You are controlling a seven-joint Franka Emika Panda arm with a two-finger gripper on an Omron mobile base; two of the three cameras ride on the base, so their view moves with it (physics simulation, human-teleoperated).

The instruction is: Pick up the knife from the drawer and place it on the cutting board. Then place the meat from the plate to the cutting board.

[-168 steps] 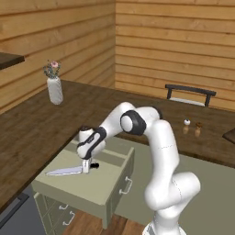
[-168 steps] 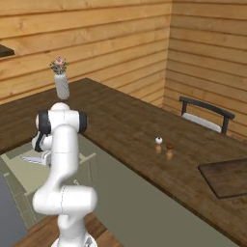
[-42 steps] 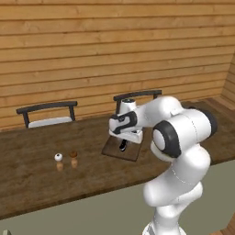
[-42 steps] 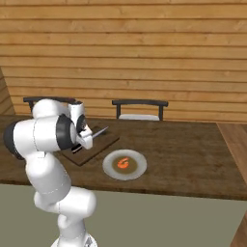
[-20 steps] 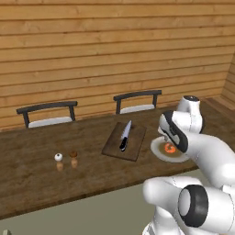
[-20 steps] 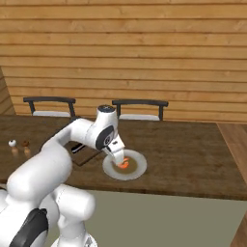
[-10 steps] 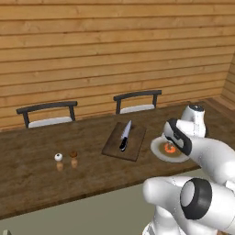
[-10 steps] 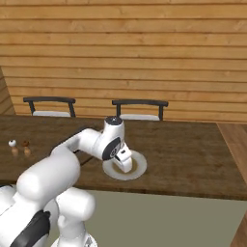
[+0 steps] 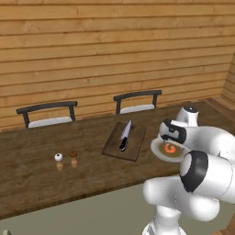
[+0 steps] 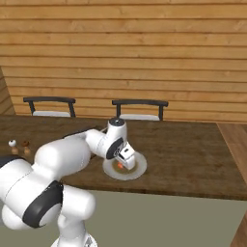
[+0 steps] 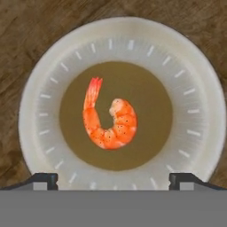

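Here the meat (image 11: 109, 119) is a glossy orange-red shrimp, curled into a C with a fanned tail, lying in the matte brown centre of the plate (image 11: 201, 111). The plate is round and smooth, its white rim ticked with short pale radial marks, and it rests on the dark, streaky wood grain of the bench (image 11: 17, 40). In the left base view the plate (image 9: 156, 149) sits near the bench's front edge, toward its right end, just beside the right edge of the cutting board (image 9: 113, 146).

The cutting board is a flat rectangular slab of dark brown wood, lying slightly askew. On it lies the knife (image 9: 124, 136), its pointed silver blade aimed toward the back edge of the bench and its black handle toward the front.

The gripper (image 9: 170, 143) hangs directly over the plate, pointing down at the shrimp. In the hand view its two dark fingertips (image 11: 44, 179) show at the bottom corners, spread wide, about half the plate's width apart, with nothing between them and nothing touched; the shrimp lies free. From the right base view the gripper (image 10: 126, 164) is low above the plate (image 10: 139, 169).

Two small rounded shakers (image 9: 58, 157), one white and one brown, stand together farther left on the bench, well apart from the board.
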